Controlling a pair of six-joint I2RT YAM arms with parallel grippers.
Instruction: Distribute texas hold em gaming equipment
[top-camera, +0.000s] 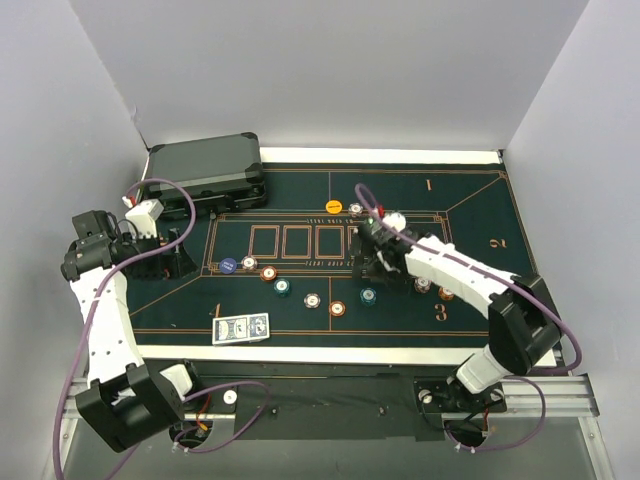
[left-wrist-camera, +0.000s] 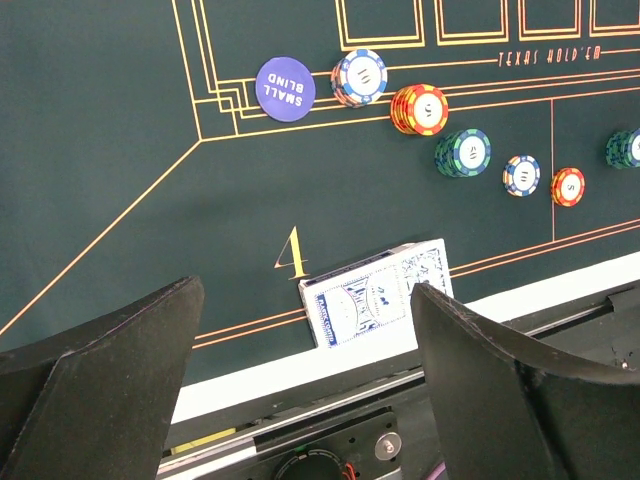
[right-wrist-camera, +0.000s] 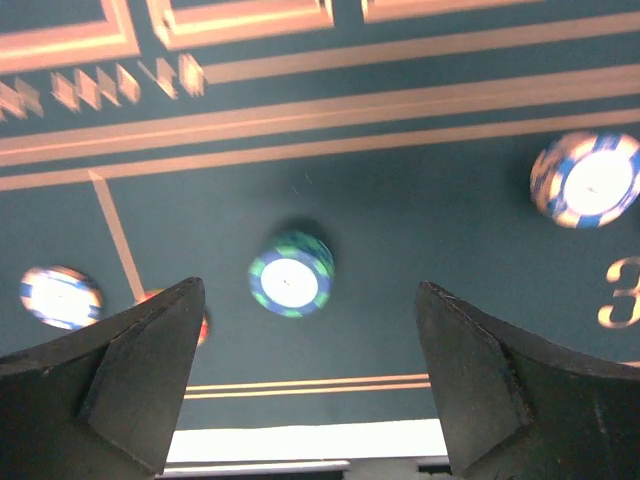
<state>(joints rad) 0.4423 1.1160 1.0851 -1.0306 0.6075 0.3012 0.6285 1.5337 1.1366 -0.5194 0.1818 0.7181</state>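
**Top view.** A green mat (top-camera: 480, 200) covers the counter, with a dark case (top-camera: 205, 170) at its far left corner. The left gripper (top-camera: 172, 262) hangs over the mat's left edge. The right gripper (top-camera: 375, 262) hangs right of centre, by the printed row of boxes. A loose row of chips (top-camera: 314, 300) runs from the blue blind button (top-camera: 228, 266) rightward and toward the near edge. Two more chips lie near the far edge and two beside the right arm. The cards (top-camera: 241, 328) lie face down, blue backs up, at the mat's near left edge.

**Left wrist view.** The left gripper (left-wrist-camera: 300, 400) has its fingers spread wide and holds nothing. The cards (left-wrist-camera: 375, 300) lie beyond the gap, just right of the printed 4, overlapping the mat's white border. The blind button (left-wrist-camera: 285, 86) and the chips (left-wrist-camera: 419, 109) lie farther off, well apart from the fingers.

**Right wrist view (blurred).** The right gripper (right-wrist-camera: 305, 380) is spread and empty. A teal chip (right-wrist-camera: 291, 274) lies flat on the mat in line with the gap, touching neither finger. Other chips (right-wrist-camera: 588, 180) lie to either side, one partly hidden behind a finger.
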